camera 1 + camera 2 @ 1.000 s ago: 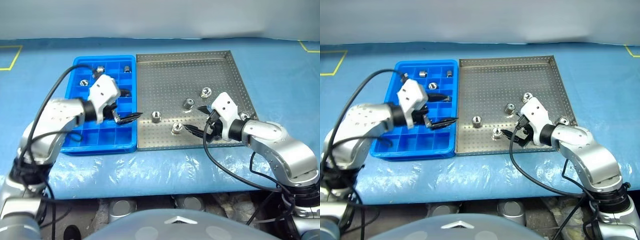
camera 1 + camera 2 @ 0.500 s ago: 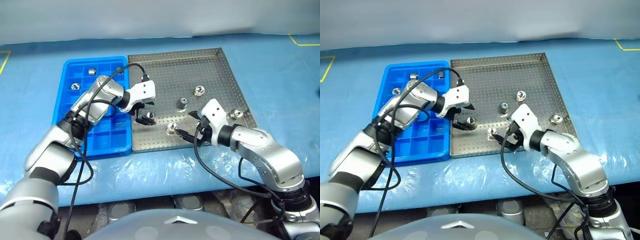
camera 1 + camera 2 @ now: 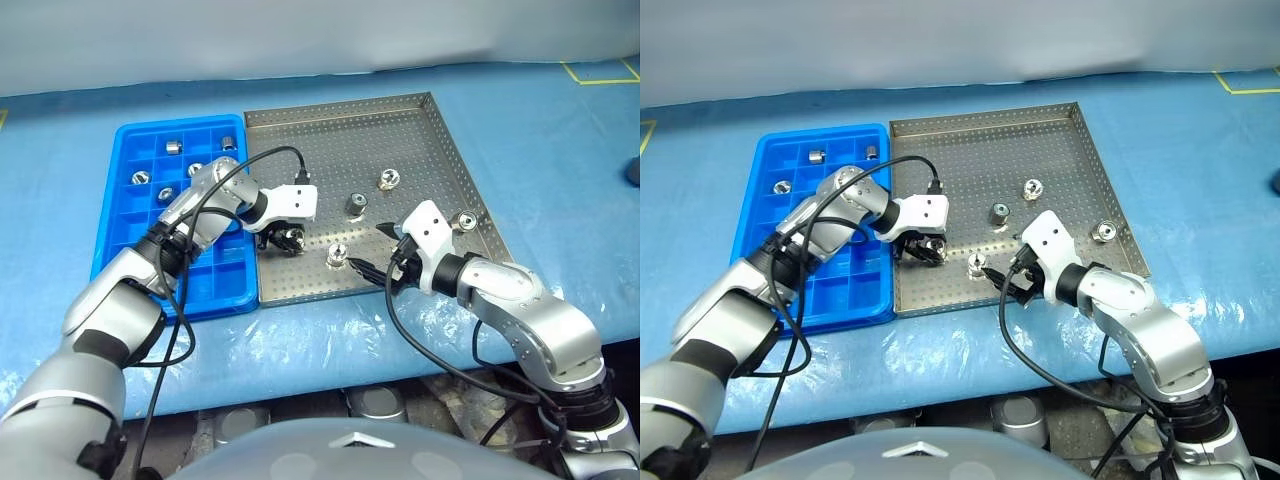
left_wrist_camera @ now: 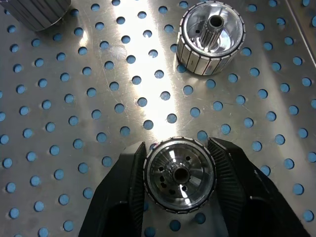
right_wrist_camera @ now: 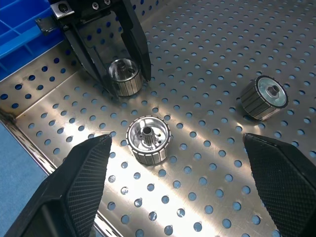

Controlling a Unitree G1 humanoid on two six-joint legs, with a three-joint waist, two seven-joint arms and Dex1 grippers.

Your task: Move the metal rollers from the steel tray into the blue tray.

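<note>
The steel tray lies right of the blue tray on the table. My left gripper points down at the steel tray's front left part and is shut on a metal roller, which stands on the perforated floor. My right gripper hovers open over the tray's front. A second roller stands just ahead of it, between its wide-spread fingers but untouched. Three more rollers stand farther back and to the right. Several rollers sit in the blue tray's far compartments.
Both trays rest on a blue plastic-covered table whose front edge runs just below them. The left arm's black cable loops over the seam between the trays. A dark object sits at the far right edge.
My left gripper swung from over the blue tray into the steel tray, came down around a roller and closed on it. The right gripper stayed put and open. The camera view shifted.
</note>
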